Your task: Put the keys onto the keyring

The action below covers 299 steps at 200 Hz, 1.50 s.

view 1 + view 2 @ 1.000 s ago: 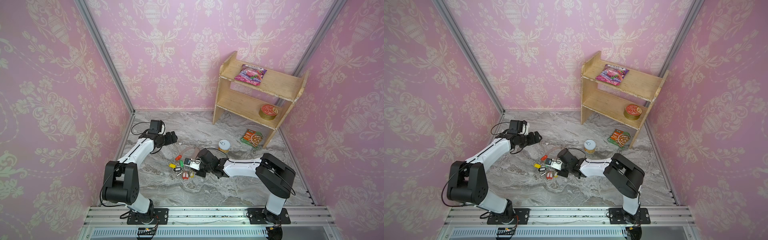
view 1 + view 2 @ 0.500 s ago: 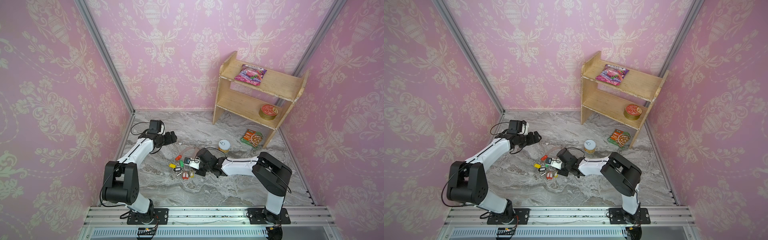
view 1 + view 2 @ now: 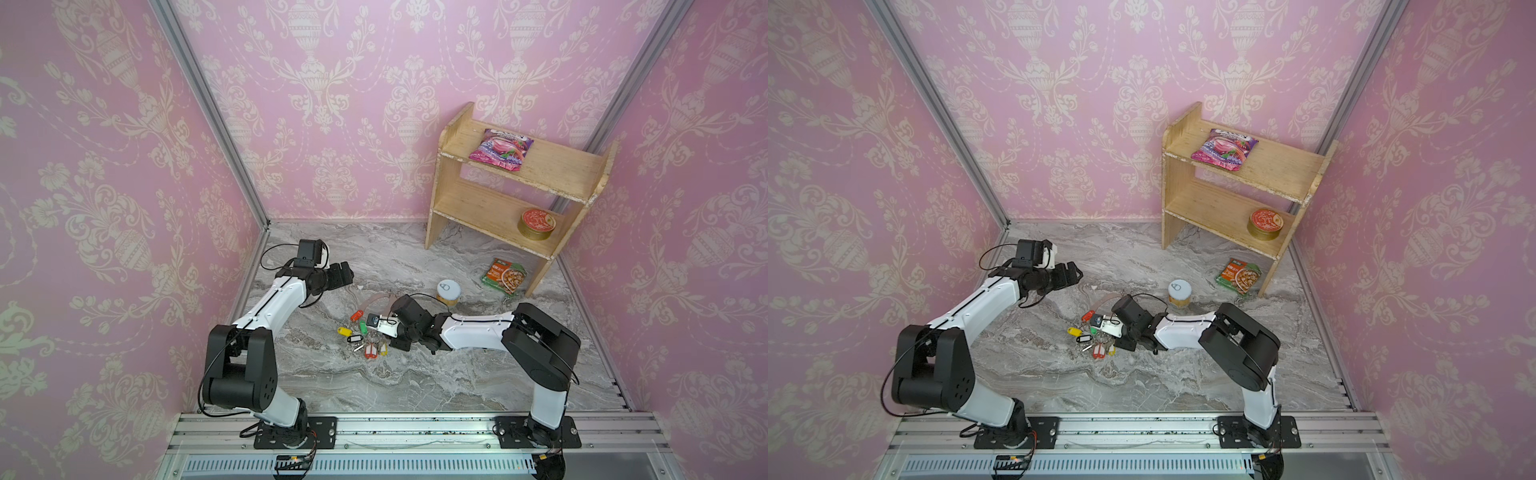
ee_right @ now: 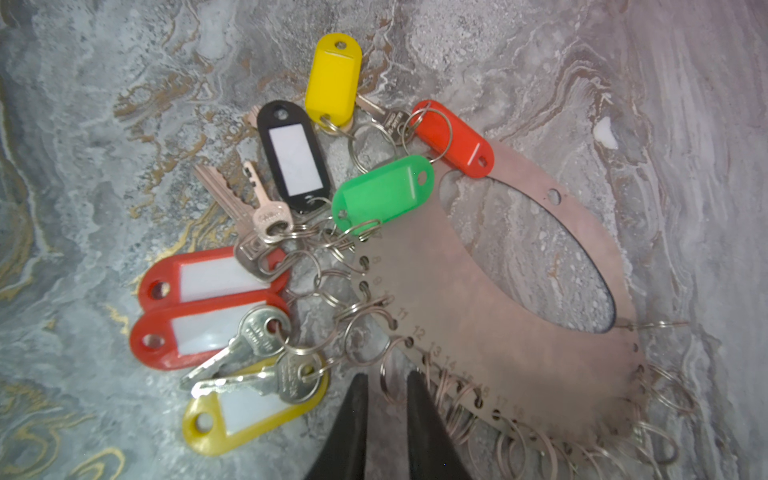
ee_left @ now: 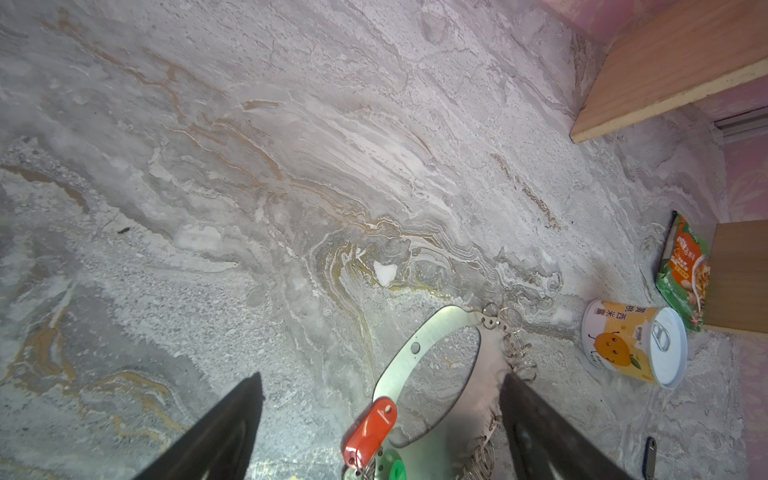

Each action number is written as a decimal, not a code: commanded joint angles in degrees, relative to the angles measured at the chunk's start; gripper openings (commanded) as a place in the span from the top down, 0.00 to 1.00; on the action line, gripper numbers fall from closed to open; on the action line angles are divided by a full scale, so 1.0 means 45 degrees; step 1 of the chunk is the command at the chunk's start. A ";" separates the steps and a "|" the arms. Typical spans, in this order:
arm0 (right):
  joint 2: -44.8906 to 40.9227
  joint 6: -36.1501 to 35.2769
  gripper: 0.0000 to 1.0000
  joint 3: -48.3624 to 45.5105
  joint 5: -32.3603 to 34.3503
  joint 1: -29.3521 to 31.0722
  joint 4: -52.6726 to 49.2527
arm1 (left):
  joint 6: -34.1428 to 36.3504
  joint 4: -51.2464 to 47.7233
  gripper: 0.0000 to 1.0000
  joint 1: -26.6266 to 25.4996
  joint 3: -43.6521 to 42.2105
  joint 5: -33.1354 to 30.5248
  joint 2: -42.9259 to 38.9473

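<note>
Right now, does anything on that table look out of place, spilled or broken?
Nothing looks spilled or broken. One green packet lies on the table beside the shelf's leg, while a pink packet and a red tin sit on the shelf. A small white fleck also shows near the keyring.

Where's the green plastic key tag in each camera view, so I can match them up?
In a top view: green plastic key tag, mid-floor in the tag cluster.
In a top view: the tag, same cluster, mid-floor.
Left wrist: cut off at the picture's edge.
Right wrist: near the middle, overlapping the flat silvery metal keyring.
Shared landmark: the orange-red plastic tag next to it.
</note>
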 commanded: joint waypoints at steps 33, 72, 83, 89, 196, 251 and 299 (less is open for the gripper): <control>0.0435 -0.0322 0.81 0.0419 0.0405 0.0092 -0.0377 | 0.0077 -0.0047 0.08 0.0146 -0.0169 -0.0043 -0.0363; 0.0593 -0.0410 0.81 0.0580 0.0568 0.0214 -0.0498 | 0.0077 -0.0028 0.08 0.0150 -0.0206 -0.0033 -0.0363; 0.0660 -0.0430 0.81 0.0633 0.0671 0.0254 -0.0578 | 0.0068 -0.0028 0.08 0.0165 -0.0203 -0.0048 -0.0362; 0.0680 -0.0444 0.81 0.0646 0.0769 0.0267 -0.0605 | 0.0075 -0.0027 0.08 0.0170 -0.0205 -0.0035 -0.0363; 0.1126 -0.0061 0.94 0.1079 0.1625 0.0298 -0.1068 | 0.0077 -0.0028 0.08 0.0202 -0.0208 -0.0033 -0.0421; 0.0079 0.0064 1.00 0.0628 0.1107 0.0238 -0.1022 | 0.0039 0.0087 0.08 0.0202 -0.0251 -0.0037 -0.0726; -0.1843 0.0347 1.00 0.0459 -0.0527 -0.0124 -0.1587 | 0.0309 0.0758 0.08 -0.0150 -0.0478 0.0605 -0.1634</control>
